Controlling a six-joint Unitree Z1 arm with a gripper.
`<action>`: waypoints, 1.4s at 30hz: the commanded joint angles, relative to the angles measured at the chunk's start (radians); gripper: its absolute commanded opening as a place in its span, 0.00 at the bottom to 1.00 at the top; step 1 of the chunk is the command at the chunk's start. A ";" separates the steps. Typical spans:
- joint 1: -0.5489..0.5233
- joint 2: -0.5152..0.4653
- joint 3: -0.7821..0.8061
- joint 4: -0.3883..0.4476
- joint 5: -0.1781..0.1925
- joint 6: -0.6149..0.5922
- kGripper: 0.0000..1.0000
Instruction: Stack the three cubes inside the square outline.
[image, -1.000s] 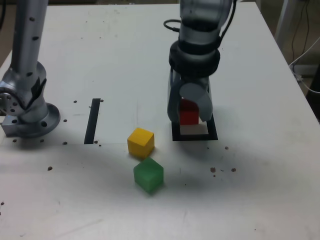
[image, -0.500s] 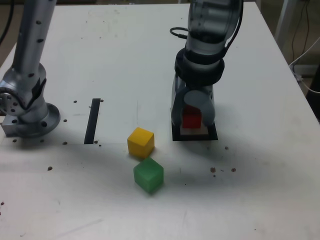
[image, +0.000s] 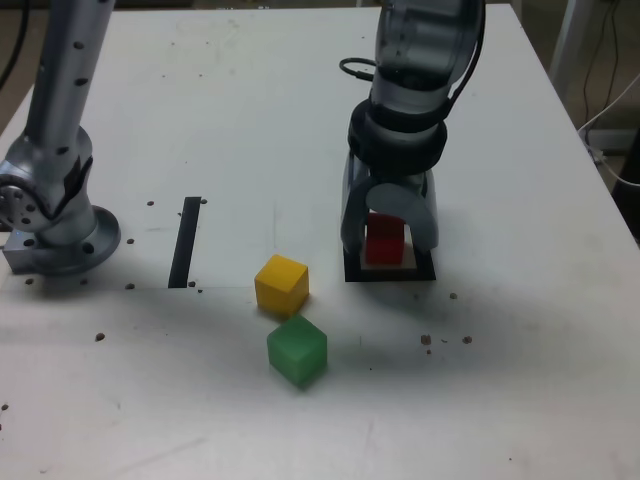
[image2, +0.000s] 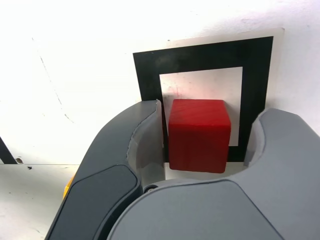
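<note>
On the white desk (image: 230, 110) the arm reaches down at the upper right of centre in the exterior view, its pincer (image: 388, 232) pointing straight down over the square outline (image: 389, 273). The red cube (image: 384, 241) sits on the pale centre of that black frame, between the two grey fingers (image: 349, 222). In the wrist view the pincer (image2: 200, 150) stands spread: pale ground shows on each side between the red cube (image2: 199, 134) and the curved fingers (image2: 131, 131), so the jaws flank the cube without pinching it. There the cube rests inside the square outline (image2: 150, 70), set toward the near edge of the pale centre and closer to one side bar than to the other; whether it overlaps the near black bar cannot be told.

The yellow cube (image: 281, 284) lies on the desk just left of the outline in the exterior view, near the middle of the frame, turned a little on its corner. The green cube (image: 297, 350) lies just below it toward the lower centre, close to the yellow one, though whether their corners touch cannot be told. A sliver of yellow cube (image2: 67, 189) shows beside one finger in the wrist view.

A straight black tape strip (image: 185, 241) runs up and down at the left of centre, well apart from the outline. The arm's grey base (image: 52, 215) stands at the left edge of the frame. Small dark specks (image: 445, 340) dot the desk to the right of the green cube
</note>
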 joint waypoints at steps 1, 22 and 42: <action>0.002 -0.028 0.004 0.008 -0.001 0.001 0.99; -0.081 -0.346 0.244 0.121 -0.024 0.218 0.99; -0.235 -0.320 0.448 -0.097 -0.052 0.195 0.94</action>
